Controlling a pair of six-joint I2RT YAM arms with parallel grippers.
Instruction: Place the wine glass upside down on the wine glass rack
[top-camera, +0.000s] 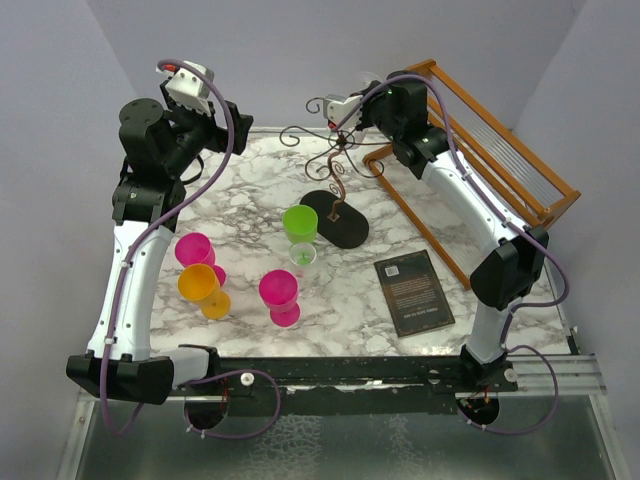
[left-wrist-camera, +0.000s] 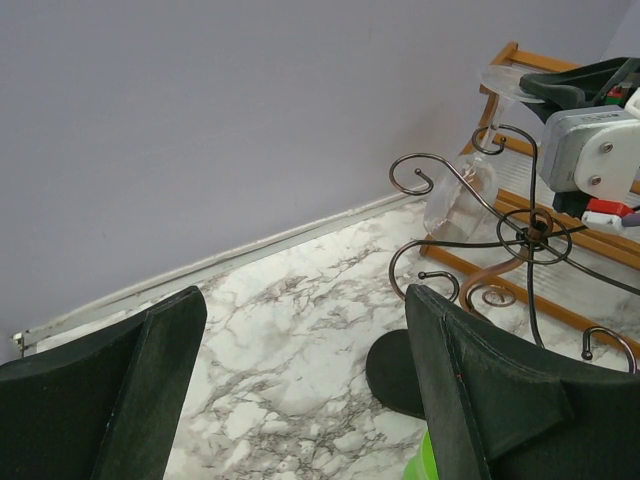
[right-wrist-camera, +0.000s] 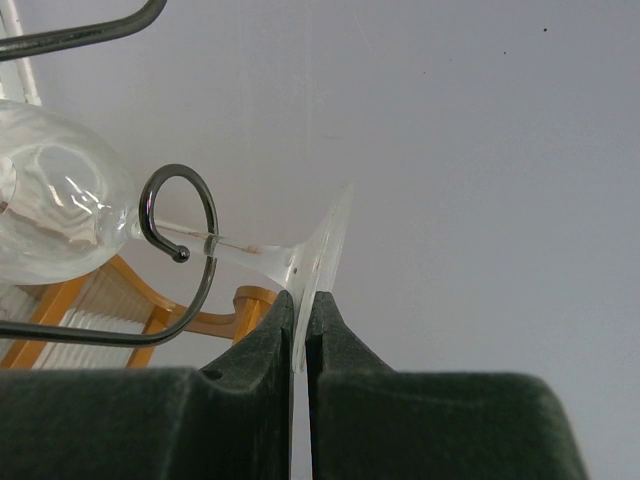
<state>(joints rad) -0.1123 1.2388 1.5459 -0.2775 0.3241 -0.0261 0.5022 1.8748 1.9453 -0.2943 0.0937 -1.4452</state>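
From above: thin dark wire wine glass rack (top-camera: 335, 165) on its black oval base, standing toward the far edge of the white marble desk (top-camera: 250, 190). Right hand (top-camera: 338, 108) up at the topmost curls; left hand (top-camera: 190, 85) raised over the far left corner. No telling the right hand's grip from here.

From the left wrist: left hand spread wide, released, grasping nothing. Beyond it, clear wine glass (left-wrist-camera: 455, 200) tilted among the spirals, foot high, bowl lower.

From the right wrist: right hand clenched on the foot's rim; stem threaded through one wire curl.
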